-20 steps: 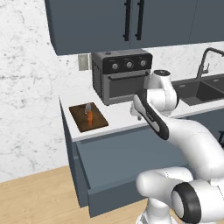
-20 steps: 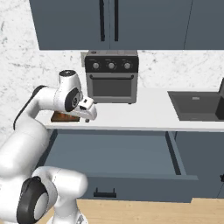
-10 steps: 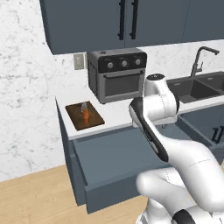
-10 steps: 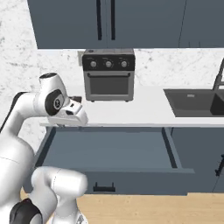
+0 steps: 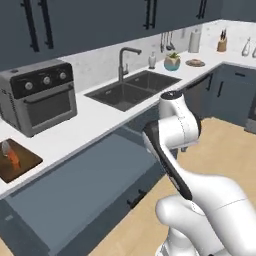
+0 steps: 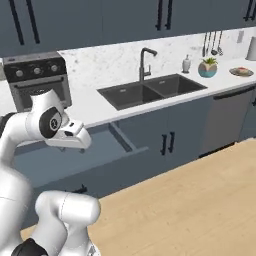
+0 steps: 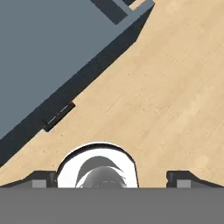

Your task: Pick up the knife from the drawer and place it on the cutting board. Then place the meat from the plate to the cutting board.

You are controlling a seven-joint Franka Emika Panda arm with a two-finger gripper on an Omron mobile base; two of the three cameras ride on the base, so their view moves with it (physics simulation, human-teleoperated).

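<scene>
You see the whole scene shifted since the earlier frame: the base has driven, so the sink point(image 5: 131, 92) is now in the middle. The drawer point(image 5: 75, 185) stands open at lower left. The cutting board point(image 5: 17, 162) carries the knife point(image 5: 12, 156) at the left edge. The plate point(image 6: 241, 72) holds the meat point(image 6: 242, 70) at upper right. The hand point(image 7: 112, 179) is open and empty.

drawer point(image 6: 75, 155) stands pulled open beside the sink point(image 6: 150, 90); plate point(image 6: 242, 72) far right on counter.
</scene>
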